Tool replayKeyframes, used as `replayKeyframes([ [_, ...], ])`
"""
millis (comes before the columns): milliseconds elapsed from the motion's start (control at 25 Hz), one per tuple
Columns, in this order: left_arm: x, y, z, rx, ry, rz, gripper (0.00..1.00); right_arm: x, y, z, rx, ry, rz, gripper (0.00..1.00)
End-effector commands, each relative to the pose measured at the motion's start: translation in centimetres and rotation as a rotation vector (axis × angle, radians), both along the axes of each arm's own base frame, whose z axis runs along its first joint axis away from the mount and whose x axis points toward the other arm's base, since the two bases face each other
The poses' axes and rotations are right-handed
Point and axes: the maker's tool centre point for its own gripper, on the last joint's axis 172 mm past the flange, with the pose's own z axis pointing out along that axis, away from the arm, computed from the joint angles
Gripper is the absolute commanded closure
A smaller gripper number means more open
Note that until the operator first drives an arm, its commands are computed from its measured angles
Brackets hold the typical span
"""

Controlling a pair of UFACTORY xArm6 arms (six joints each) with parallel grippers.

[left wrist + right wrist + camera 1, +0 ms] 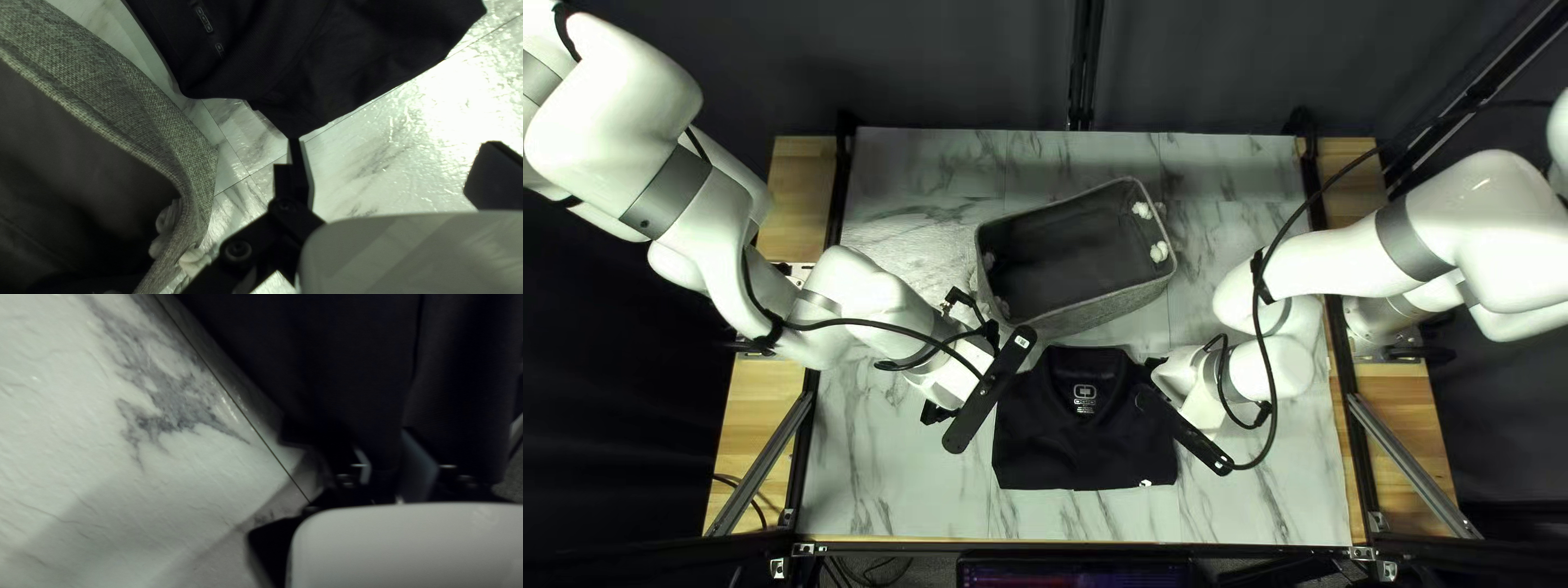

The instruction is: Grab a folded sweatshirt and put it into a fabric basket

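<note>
The sweatshirt (1067, 446) lies folded on the marbled surface (882, 479), collar toward the fabric basket (1111, 303), which stands just beyond it. That layout looks meant to make the carry short: up, over the near wall, then down. The right hand (390, 463) appears clamped on the dark cloth at the sweatshirt's side, with fabric filling the narrow space between its fingers and folds running away from them; how many layers it has is hard to tell. The left hand (393, 142) has its fingers wide apart, one tip right by a corner of the garment; whether it touches is unclear. I judge this as the grasping step, with the first side probably secured and the second still to be taken, so that both sides can rise level and the fold survives. The left fingers probably need to move farther onto the cloth before closing; a pinch on the top layer alone could let the fold drop open. The basket stands upright, mouth open, its grey wall holding a dark lining in shape. White knots (1160, 252) sit at its end, perhaps holding a handle. No garment shows inside, though the deeper corners are too dark to read. The near rim could catch a low-hanging hem.
</note>
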Motion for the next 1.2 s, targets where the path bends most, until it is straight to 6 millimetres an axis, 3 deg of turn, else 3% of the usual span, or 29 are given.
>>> replayKeyframes([
  [40,0.0,0.0,0.0,0.0,0.0,0.0,0.0,-0.1,0.6,1.0,-0.012,-0.008,0.006,1.0],
  [440,0.2,0.0,-0.1,-0.005,0.006,-0.003,0.0,-0.1,2.3,2.6,-0.048,-0.017,0.016,0.97],
  [600,1.2,0.0,-1.3,-0.009,0.016,-0.038,0.0,-0.3,3.2,3.0,-0.06,-0.018,0.02,0.99],
  [960,3.4,0.3,-4.8,-0.047,0.051,-0.096,0.0,-0.2,3.2,3.1,-0.068,-0.018,0.024,0.97],
  [1200,4.5,1.6,-7.4,-0.006,0.102,-0.008,0.0,0.1,3.2,3.0,-0.066,-0.015,0.027,0.98],
])
